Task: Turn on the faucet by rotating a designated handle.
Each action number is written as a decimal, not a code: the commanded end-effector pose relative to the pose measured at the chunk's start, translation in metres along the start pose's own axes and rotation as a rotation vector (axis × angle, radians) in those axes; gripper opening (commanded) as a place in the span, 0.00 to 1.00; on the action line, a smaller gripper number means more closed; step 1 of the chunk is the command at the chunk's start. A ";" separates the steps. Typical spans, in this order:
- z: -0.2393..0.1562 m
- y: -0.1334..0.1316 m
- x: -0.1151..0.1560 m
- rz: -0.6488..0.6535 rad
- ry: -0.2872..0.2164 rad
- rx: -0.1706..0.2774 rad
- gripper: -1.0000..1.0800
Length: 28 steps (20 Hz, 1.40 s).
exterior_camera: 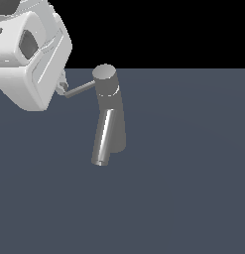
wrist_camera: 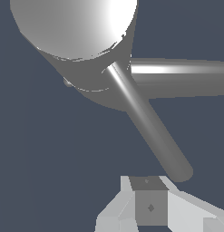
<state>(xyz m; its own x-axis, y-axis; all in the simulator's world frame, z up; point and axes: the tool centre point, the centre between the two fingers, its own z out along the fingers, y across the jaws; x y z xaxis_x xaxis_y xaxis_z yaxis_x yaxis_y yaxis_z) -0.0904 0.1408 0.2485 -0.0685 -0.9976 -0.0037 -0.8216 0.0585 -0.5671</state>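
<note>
The faucet [exterior_camera: 113,116] is a grey tapered column with a round flat cap [wrist_camera: 72,27] and a shiny spout [exterior_camera: 103,139] slanting down toward the front. The handle [exterior_camera: 82,89] is a thin grey rod that sticks out of the cap toward the exterior view's left. My white gripper [exterior_camera: 62,89] hangs at the rod's free end. In the wrist view the handle [wrist_camera: 149,127] runs from the cap to just beside my fingertips [wrist_camera: 149,186]. They show as one block with no gap and grip nothing. Whether they touch the rod I cannot tell.
The faucet stands on a flat blue-grey floor [exterior_camera: 183,188]. The bulky white hand and wrist [exterior_camera: 30,59] fill the exterior view's upper left. Nothing else stands nearby.
</note>
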 end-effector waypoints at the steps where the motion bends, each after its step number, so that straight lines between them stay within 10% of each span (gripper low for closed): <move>1: 0.002 0.005 0.020 0.025 0.020 -0.005 0.00; 28: -0.001 0.042 0.056 0.015 0.016 0.002 0.00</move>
<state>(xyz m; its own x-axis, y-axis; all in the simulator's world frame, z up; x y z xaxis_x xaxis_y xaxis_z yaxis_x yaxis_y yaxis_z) -0.1280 0.0979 0.2260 -0.0731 -0.9973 0.0013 -0.8195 0.0593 -0.5699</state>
